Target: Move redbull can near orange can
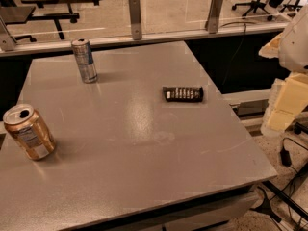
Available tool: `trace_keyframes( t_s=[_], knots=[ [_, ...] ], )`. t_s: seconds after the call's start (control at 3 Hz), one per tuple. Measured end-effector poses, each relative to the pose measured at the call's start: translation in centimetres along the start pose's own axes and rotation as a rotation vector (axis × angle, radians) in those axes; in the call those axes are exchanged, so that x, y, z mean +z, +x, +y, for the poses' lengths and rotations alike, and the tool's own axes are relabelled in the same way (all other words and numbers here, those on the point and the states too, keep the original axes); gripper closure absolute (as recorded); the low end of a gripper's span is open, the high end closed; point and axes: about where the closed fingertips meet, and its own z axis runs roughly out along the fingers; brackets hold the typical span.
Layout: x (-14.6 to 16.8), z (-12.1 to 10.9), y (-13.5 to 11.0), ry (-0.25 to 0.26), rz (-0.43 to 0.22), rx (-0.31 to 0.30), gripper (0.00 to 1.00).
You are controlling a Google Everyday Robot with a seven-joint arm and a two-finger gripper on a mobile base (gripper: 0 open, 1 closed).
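The redbull can (84,60), slim and silver-blue, stands upright at the far left of the grey table (144,143). The orange can (29,131), stouter and copper-orange with a white label patch and an open top, stands slightly tilted at the near left edge of the table. The two cans are well apart. Part of my arm (288,76), white and pale yellow, shows at the right edge beyond the table, far from both cans. My gripper is in view there, open.
A dark wrapped snack bar (183,94) lies right of the table's middle. A rail with metal posts (135,17) runs behind the table. Cables (284,158) lie on the floor at the right. Office chairs and desks stand in the background.
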Motion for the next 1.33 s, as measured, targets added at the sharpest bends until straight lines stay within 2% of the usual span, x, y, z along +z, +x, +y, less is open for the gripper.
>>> trace_keyframes(
  t_s=[0.33, 0.67, 1.33],
  knots=[
    [0.0, 0.0, 0.0, 0.0, 0.0, 0.0, 0.0],
    [0.2, -1.5, -1.2, 0.012, -0.045, -0.002, 0.0],
    [2.3, -6.3, -6.7, 0.015, -0.202, -0.009, 0.0]
  ],
)
